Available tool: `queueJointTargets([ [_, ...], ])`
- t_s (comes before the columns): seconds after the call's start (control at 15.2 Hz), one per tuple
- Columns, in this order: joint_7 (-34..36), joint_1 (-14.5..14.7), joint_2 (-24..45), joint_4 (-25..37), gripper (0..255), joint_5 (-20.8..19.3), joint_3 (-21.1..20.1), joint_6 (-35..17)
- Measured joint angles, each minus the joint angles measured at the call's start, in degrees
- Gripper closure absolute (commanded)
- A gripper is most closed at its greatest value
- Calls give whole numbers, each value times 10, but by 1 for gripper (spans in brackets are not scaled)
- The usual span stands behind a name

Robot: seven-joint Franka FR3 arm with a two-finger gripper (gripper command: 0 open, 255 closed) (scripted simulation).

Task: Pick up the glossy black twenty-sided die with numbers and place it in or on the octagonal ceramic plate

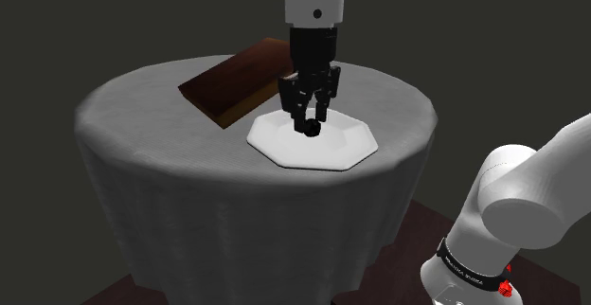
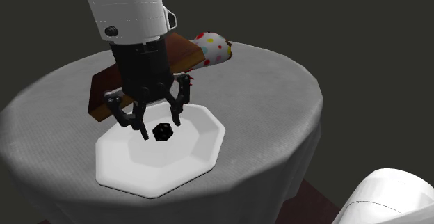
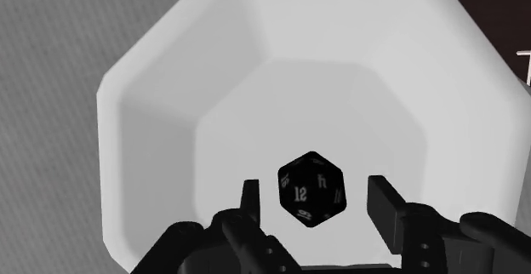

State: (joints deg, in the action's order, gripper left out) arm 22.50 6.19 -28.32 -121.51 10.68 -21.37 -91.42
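The black twenty-sided die is found in the white octagonal plate between parted fingers; placement is judged done, upward withdrawal required.

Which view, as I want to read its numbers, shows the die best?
Wrist view: the die lies close, between open fingers, its 12 legible. The shoulder and second exterior views show it as a small black lump on the plate, numbers unreadable.
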Motion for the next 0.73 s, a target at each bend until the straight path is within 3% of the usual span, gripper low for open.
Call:
queueJointTargets([
  [0.33, 0, 0, 0, 0, 0, 0, 0, 0],
  [0.73, 5, -5, 21, 84, 0, -9, 5, 63],
])
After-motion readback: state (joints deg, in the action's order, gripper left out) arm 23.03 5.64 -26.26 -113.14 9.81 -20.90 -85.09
